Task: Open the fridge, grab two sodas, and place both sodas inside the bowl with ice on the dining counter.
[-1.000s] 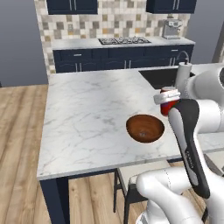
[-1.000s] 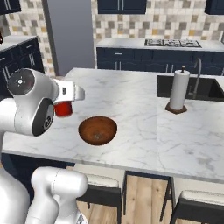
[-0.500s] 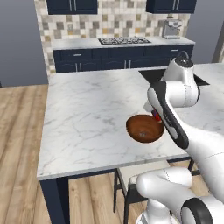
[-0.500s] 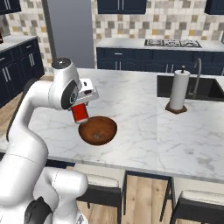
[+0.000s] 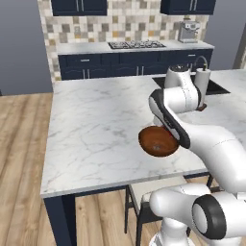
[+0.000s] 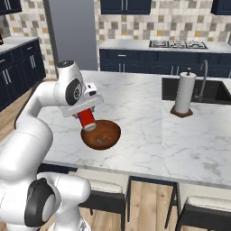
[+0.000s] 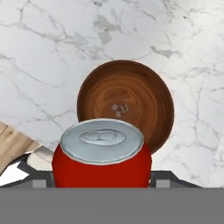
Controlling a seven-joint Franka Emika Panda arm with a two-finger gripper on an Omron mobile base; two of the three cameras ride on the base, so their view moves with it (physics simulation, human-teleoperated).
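**Soda can held over the wooden bowl**

The dining counter (image 5: 96,129), a broad white slab veined with grey, spreads out below the gripper on every side. Beyond the gripper, across the floor, a navy-cabinet wall counter (image 6: 153,61) carries a stove top (image 6: 177,44). Off to the gripper's far side along the slab, a sink (image 6: 216,92) is set into the marble, and a paper towel roll (image 6: 184,92) stands upright on its stand just beside the sink's near edge, well apart from the gripper.

The bowl (image 6: 102,134), round, shallow and reddish-brown, sits on the marble directly under the gripper. In the hand view its brown hollow (image 7: 127,98) lies just past the can's top, with a few small pale bits at its centre, too small to make out.

The gripper (image 6: 85,118) hangs tilted over the bowl's near rim, its jaws spread wide around a red soda can (image 6: 86,119) and gripping it by the sides. The can leans with the hand, its lower end just above the bowl's rim; whether it touches the bowl I cannot tell. In the hand view the can's silver top (image 7: 101,140) faces the camera, between the fingers.
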